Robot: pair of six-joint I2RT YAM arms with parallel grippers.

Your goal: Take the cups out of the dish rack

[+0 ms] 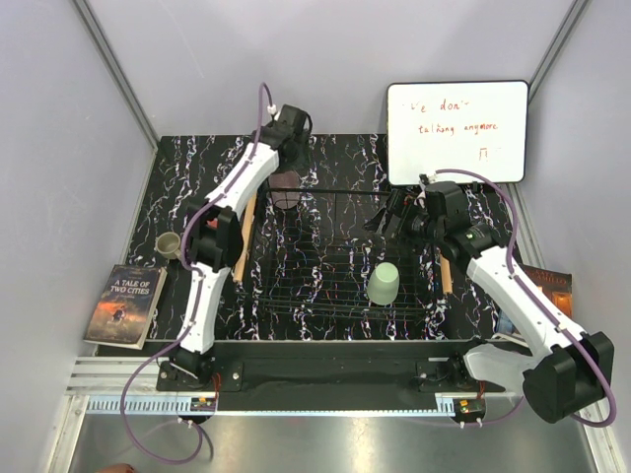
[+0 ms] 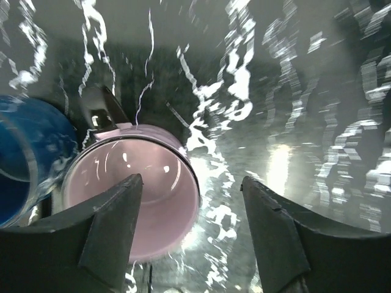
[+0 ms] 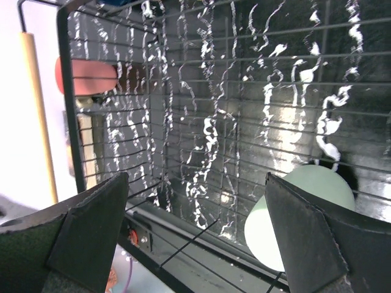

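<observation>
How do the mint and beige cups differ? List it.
Colour: the mint cup is pale green, the beige cup tan. Place: mint cup inside the rack; beige cup on the table left of it. Pose: mint cup shows no opening, beige cup is mouth up. Both are handleless.

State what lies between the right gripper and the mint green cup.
Only bare wire grid of the dish rack, between right gripper and mint green cup; the top external view shows it.
</observation>
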